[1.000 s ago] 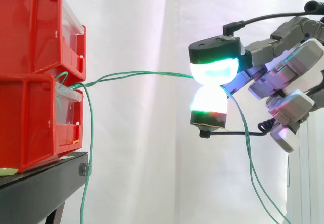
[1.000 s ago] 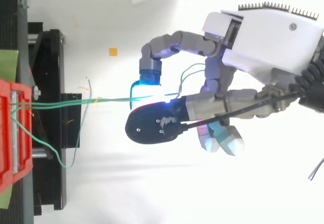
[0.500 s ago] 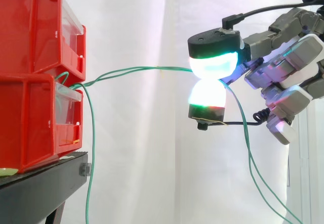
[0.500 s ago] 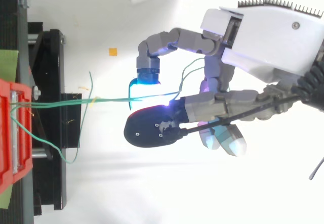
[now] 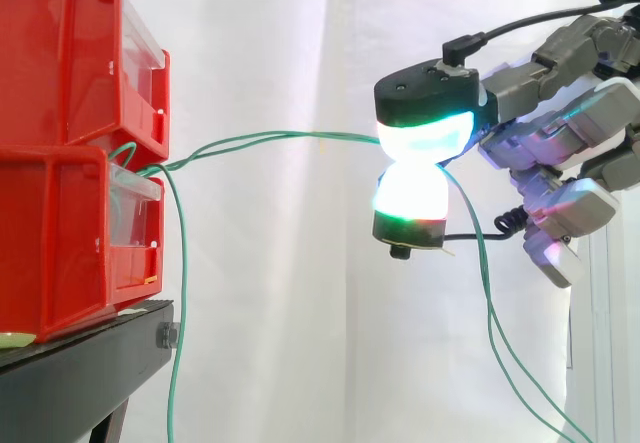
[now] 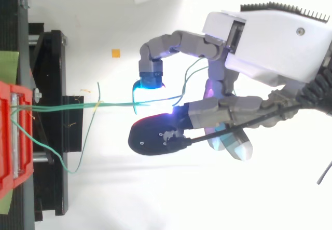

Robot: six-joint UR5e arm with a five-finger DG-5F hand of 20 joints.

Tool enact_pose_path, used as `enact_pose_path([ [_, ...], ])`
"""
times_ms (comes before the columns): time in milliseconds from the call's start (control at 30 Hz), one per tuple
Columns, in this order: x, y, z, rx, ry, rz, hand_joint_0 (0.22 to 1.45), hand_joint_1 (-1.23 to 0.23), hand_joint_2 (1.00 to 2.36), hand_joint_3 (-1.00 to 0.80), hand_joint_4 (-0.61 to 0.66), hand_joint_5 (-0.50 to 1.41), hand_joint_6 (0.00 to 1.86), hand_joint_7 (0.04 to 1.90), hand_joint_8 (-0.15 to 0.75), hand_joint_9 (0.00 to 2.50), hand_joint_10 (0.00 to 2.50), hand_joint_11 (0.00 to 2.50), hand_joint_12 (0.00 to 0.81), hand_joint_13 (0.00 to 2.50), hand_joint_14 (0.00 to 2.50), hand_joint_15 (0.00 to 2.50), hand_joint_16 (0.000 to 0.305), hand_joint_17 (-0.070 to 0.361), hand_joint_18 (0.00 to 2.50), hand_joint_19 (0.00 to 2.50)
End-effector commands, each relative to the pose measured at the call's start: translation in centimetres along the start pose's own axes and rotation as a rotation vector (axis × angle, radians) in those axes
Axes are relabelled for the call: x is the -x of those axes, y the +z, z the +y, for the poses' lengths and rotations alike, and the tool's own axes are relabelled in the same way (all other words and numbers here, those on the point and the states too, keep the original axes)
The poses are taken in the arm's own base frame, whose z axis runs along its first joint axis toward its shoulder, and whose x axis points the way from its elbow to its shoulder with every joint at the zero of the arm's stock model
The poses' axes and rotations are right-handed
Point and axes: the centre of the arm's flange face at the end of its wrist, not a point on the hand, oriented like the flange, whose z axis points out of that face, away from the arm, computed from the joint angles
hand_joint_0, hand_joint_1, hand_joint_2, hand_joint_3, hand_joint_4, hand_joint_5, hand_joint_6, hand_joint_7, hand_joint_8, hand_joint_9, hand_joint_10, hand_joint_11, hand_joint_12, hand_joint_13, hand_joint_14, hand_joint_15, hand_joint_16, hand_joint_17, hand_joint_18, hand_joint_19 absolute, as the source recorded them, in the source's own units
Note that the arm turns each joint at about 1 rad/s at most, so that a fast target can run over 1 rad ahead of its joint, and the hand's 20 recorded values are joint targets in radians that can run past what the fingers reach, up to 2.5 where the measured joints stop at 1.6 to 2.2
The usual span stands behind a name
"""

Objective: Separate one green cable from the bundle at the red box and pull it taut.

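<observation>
Two green cable strands [image 5: 270, 141], arching slackly from the lower red bin [image 5: 60, 233], appeared to be clamped between the glowing pads [image 5: 420, 141] of the robot hand [image 6: 270, 43], so separation and tautening were judged unfinished.

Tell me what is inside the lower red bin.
The green cables leave the lower red bin over its clear front panel; strands run to the hand, which pinches them, and another hangs down. The red walls hide whatever else lies inside.
</observation>
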Motion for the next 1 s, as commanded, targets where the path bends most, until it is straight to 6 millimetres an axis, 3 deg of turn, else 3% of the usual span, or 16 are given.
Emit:
enact_pose_path([
  [0, 0.1, -0.1, 0.4, 0.008, -0.035, -0.002, 0.69, -0.67, 1.01, -0.36, 0.00, 0.13, 0.55, 1.31, 0.238, 2.06, 0.02, 0.64, 0.381, 1.60, 0.02, 0.69, 0.048, 0.108, 1.19, 0.53],
  [200, 0.3, -0.2, 0.8, 0.016, -0.166, -0.006, 0.69, -0.67, 1.01, -0.37, 0.00, 0.13, 0.55, 1.32, 0.244, 2.06, 0.02, 0.65, 0.385, 1.60, 0.02, 0.69, 0.048, 0.108, 1.19, 0.53],
  [500, 0.5, -0.4, 2.0, 0.041, -0.158, -0.010, 0.68, -0.66, 1.01, -0.39, 0.00, 0.13, 0.55, 1.31, 0.239, 2.06, 0.02, 0.64, 0.384, 1.60, 0.02, 0.70, 0.048, 0.108, 1.18, 0.53],
  [633, 0.6, -0.5, 2.1, 0.042, -0.159, -0.011, 0.61, -0.64, 1.00, -0.50, 0.00, 0.12, 0.56, 1.30, 0.239, 2.06, 0.02, 0.65, 0.384, 1.60, 0.02, 0.69, 0.049, 0.110, 1.19, 0.53],
  [967, 0.6, -0.4, 1.9, 0.040, -0.158, -0.008, 0.53, -0.63, 1.00, -0.50, 0.03, 0.12, 0.56, 1.29, 0.250, 2.05, 0.02, 0.63, 0.398, 1.60, 0.02, 0.68, 0.052, 0.117, 1.22, 0.52],
])
